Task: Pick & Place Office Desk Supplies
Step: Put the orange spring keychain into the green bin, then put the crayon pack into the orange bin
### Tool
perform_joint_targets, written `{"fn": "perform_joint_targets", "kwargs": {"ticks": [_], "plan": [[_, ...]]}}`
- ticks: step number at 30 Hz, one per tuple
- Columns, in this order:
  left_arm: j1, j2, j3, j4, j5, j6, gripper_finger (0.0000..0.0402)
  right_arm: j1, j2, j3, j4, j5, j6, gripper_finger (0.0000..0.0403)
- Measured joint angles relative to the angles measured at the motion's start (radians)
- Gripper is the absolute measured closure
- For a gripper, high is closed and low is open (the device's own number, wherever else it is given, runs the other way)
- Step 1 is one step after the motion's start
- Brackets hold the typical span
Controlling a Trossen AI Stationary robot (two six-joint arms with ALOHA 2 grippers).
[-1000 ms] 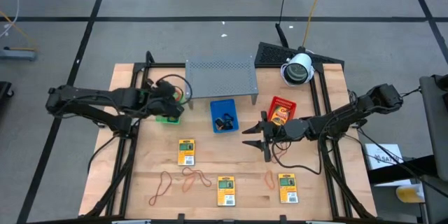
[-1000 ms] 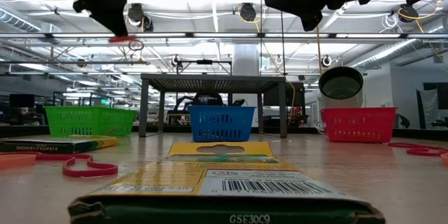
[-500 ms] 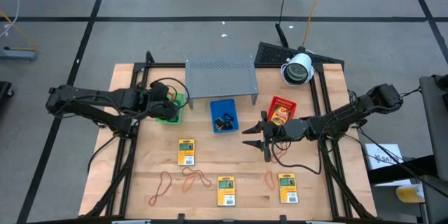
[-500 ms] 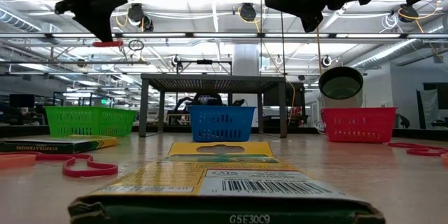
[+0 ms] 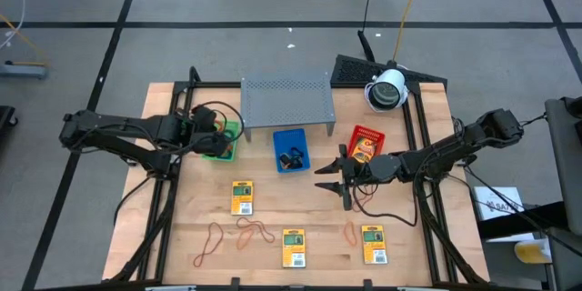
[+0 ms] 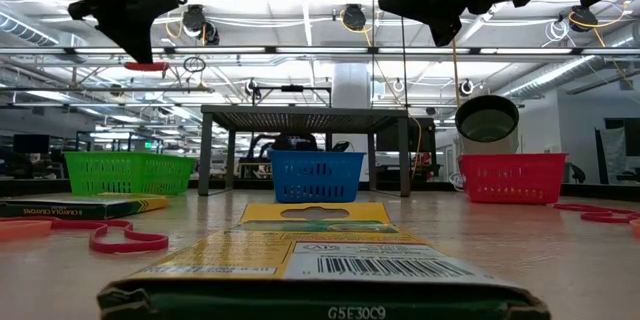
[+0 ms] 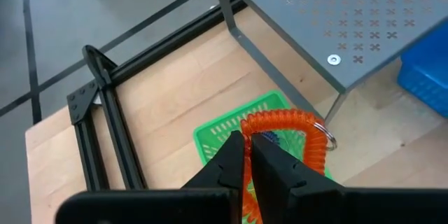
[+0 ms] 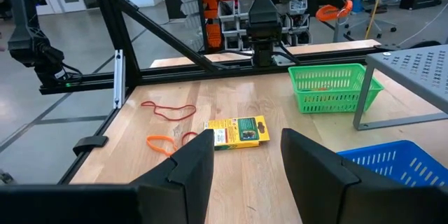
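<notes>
My left gripper (image 7: 247, 140) is shut on an orange coiled band (image 7: 283, 122) and hangs over the green tray (image 7: 217, 134); in the low view the band (image 6: 147, 64) shows as a red-orange strip below the fingers. My right gripper (image 8: 246, 159) hovers open with nothing between its fingers, above the table's middle right (image 5: 333, 178), pointing level toward the left edge. Three yellow packets (image 5: 241, 197) (image 5: 292, 247) (image 5: 374, 244) and orange-red rubber bands (image 5: 255, 230) (image 5: 211, 241) (image 5: 349, 231) lie flat on the wood. My left gripper pinches the near side of the coiled band (image 7: 246, 121) between its two fingers. The fingers slant down from the table's left side. The rest of the loop, with a small metal ring (image 7: 324, 140), sticks out beyond the fingertips, lifted clear above the green tray.
A grey perforated shelf (image 5: 285, 100) stands at the back centre. In front of it are a blue tray (image 5: 291, 150) holding dark clips and a red tray (image 5: 366, 143). A white camera (image 5: 387, 89) sits at the back right. Black frame rails (image 5: 165, 191) run along both sides.
My left gripper has rolled and tipped further down over the green tray, still shut on the coiled band. The band has swung a little toward the table's left edge and slightly lower.
</notes>
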Motion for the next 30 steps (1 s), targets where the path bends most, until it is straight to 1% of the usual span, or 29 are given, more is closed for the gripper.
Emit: {"fn": "perform_joint_targets", "kwargs": {"ticks": [5, 8, 17, 20, 23, 24, 26, 30], "plan": [[0.000, 0.000, 0.000, 0.000, 0.031, 0.017, 0.0379, 0.000, 0.000, 0.000, 0.000, 0.000, 0.000, 0.0248], [0.000, 0.000, 0.000, 0.001, 0.043, 0.016, 0.0368, 0.000, 0.000, 0.000, 0.000, 0.000, 0.000, 0.0248], [0.000, 0.000, 0.000, 0.002, 0.039, 0.003, 0.0274, 0.000, 0.000, 0.000, 0.000, -0.001, 0.000, 0.0248], [0.000, 0.000, 0.000, 0.003, 0.038, 0.002, 0.0253, 0.000, 0.000, 0.000, 0.000, -0.001, 0.000, 0.0248], [0.000, 0.000, 0.000, 0.004, 0.042, 0.025, 0.0240, 0.000, 0.000, 0.000, 0.000, -0.001, 0.000, 0.0248], [0.000, 0.000, 0.000, 0.006, 0.052, 0.042, 0.0238, 0.000, 0.000, 0.000, 0.000, -0.001, 0.000, 0.0248], [-0.003, 0.000, 0.000, 0.020, 0.113, 0.096, 0.0237, 0.000, 0.000, 0.000, 0.000, -0.001, 0.000, 0.0248], [-0.037, 0.000, 0.000, 0.134, 0.301, 0.249, 0.0244, 0.000, 0.000, 0.000, 0.000, -0.001, 0.000, 0.0248]]}}
